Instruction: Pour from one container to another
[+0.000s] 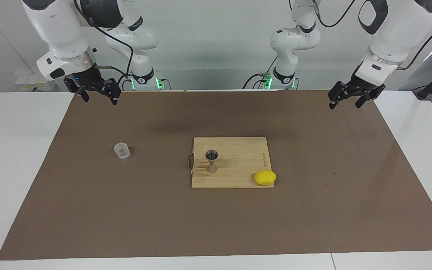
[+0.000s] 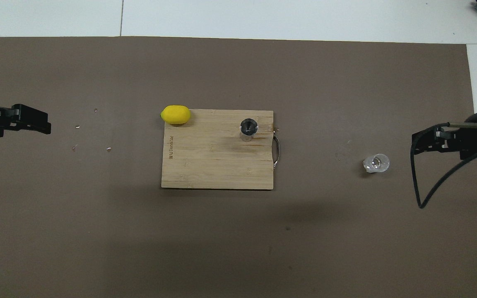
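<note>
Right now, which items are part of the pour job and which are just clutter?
In the job:
glass cup, on the mat
metal jigger, upright on the board

Lying about:
cutting board
lemon, on the board's corner
brown mat

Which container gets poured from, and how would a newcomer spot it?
Start at the wooden cutting board mid-table and look toward the right arm's end. Alone on the brown mat stands the small clear glass cup: short and transparent, unlike the silvery hourglass-shaped metal jigger on the board.
</note>
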